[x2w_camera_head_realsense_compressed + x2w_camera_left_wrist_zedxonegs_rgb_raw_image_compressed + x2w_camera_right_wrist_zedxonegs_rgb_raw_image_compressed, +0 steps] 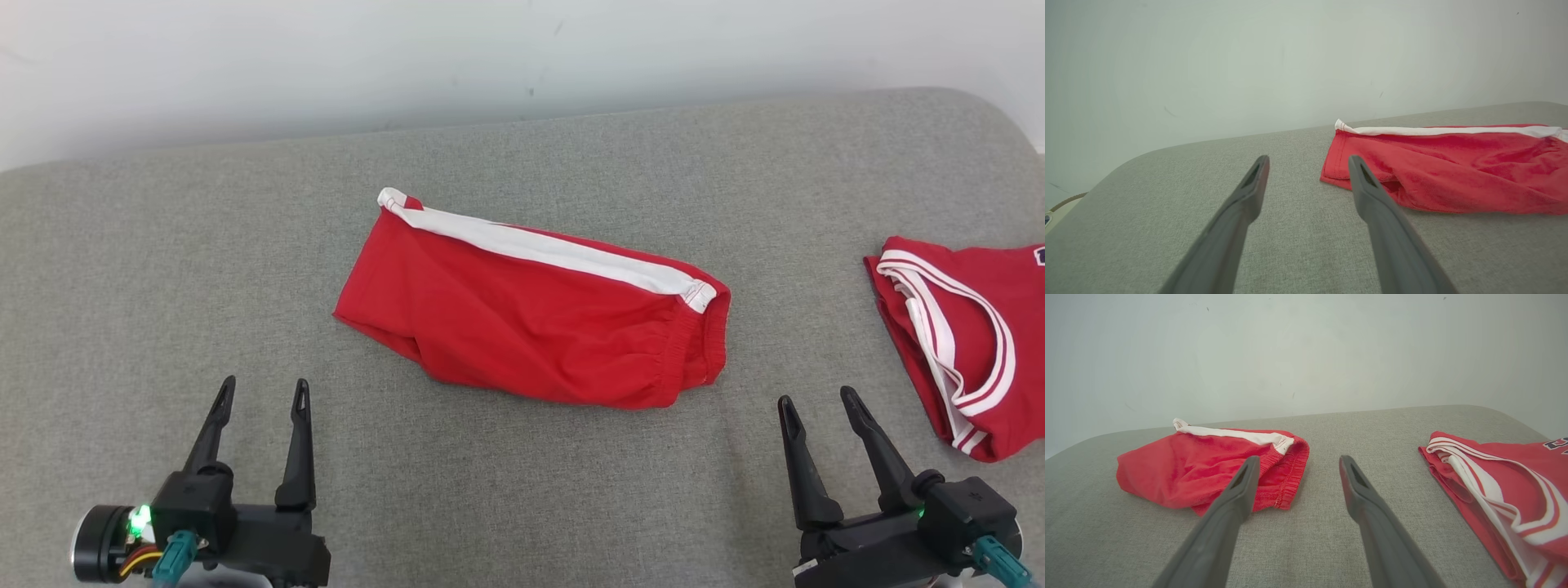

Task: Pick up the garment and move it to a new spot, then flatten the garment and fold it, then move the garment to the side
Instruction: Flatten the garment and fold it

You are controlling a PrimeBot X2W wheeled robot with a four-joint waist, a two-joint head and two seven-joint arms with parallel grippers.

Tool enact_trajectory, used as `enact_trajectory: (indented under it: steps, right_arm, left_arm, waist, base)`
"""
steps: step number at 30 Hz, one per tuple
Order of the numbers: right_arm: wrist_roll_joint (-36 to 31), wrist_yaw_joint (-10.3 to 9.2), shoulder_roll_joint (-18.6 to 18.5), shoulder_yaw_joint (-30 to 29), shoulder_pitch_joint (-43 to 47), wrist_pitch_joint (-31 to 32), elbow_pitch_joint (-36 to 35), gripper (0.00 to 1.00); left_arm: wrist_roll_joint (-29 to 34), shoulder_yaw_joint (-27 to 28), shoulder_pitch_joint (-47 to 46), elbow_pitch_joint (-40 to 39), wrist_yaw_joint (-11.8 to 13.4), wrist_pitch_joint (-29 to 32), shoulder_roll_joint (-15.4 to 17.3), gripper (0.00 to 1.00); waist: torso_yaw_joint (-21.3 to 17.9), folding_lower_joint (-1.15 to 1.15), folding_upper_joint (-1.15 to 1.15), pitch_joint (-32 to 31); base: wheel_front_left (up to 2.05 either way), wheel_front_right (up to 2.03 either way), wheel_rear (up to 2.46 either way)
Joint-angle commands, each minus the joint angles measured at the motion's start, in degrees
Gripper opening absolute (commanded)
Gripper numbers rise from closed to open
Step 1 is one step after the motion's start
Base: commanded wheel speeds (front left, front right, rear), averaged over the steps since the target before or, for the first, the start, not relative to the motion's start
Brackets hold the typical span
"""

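The left gripper [265, 381] sits at about 7 o'clock in the head view, its two dark fingers spread apart and grasping nothing, tips well above the grey fabric surface [147, 269]. The right gripper [817, 395] sits at 5 o'clock in the same state: jaws released, nothing between them.

Outward from the left gripper, at roughly 2 o'clock, lie the red shorts [522, 327], near the middle of the surface and apart from both grippers. They lie in a flattened bundle with a few creases, the long axis running from 10 o'clock to 4 o'clock. A white stripe [539, 245] follows the far edge, and the gathered elastic waistband [702, 343] is at the right end, at about 10 o'clock from the right gripper.

At about 1 o'clock from the right gripper lies a red jersey [971, 343] with white trim, cut off by the picture's edge and well apart from the shorts. A pale wall [326, 57] rises behind the surface at 12 o'clock.
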Motion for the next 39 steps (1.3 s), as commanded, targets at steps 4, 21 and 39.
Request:
enact_trajectory:
  steps: [4,21,39]
  right_arm:
    - [-0.07,-0.02,0.13,0.13,-0.19,0.15,-0.36,1.0]
    - [0.71,-0.02,1.06,0.84,-3.22,0.42,1.22,1.0]
    - [1.59,-0.02,1.58,1.44,-4.63,-0.1,2.42,1.0]
  left_arm:
    - [-0.01,-0.44,-1.27,0.28,-0.4,0.59,0.29,1.0]
    - [-5.42,-2.83,-21.78,20.82,-11.52,6.44,-2.9,1.0]
    - [-11.15,-1.36,-31.42,47.56,-17.2,6.65,-6.36,0.91]
  waist:
    - [0.01,0.0,0.0,0.4]
    - [-4.83,0.0,0.0,4.93]
    - [-6.06,0.0,0.0,6.94]
  base:
    - [0.0,0.0,0.0]
    - [0.0,0.0,0.0]
    - [0.0,0.0,0.0]
